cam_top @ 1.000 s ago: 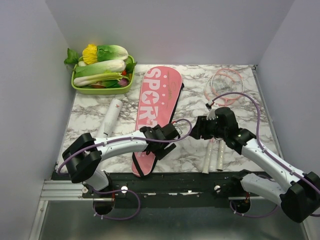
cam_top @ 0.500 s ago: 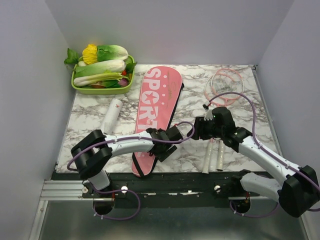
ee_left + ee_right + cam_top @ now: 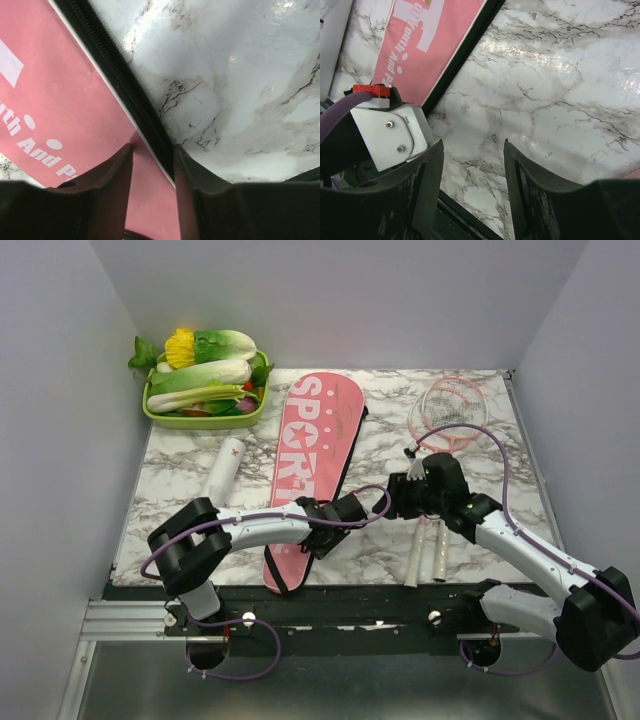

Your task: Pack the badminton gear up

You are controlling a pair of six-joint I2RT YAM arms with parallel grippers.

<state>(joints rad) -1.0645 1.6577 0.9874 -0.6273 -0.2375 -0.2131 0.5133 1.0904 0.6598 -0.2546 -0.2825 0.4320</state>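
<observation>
The long pink cover point(image 3: 310, 455) with white "SPORT" lettering lies flat in the middle of the marble table. My left gripper point(image 3: 345, 512) is down at its right edge. In the left wrist view the gripper point(image 3: 153, 147) is part closed but still open. One of its fingers point(image 3: 112, 185) rests on the pink cloth point(image 3: 50, 75) and the other sits just past the black zipper edge point(image 3: 125, 85). My right gripper point(image 3: 392, 498) hovers open over bare marble point(image 3: 473, 142), holding nothing. Two thin rackets point(image 3: 448, 410) lie at the right. A white tube point(image 3: 222, 472) lies left of the cover.
A green tray point(image 3: 160, 418) of leafy vegetables stands at the back left. The racket handles point(image 3: 425, 555) reach the table's near edge under the right arm. A small white camera mount sits on the right wrist. The left wrist's camera housing point(image 3: 390, 130) is close to my right fingers.
The left gripper's jaws have narrowed markedly around the cover's right edge, and the left arm has settled slightly lower. The right arm has barely moved.
</observation>
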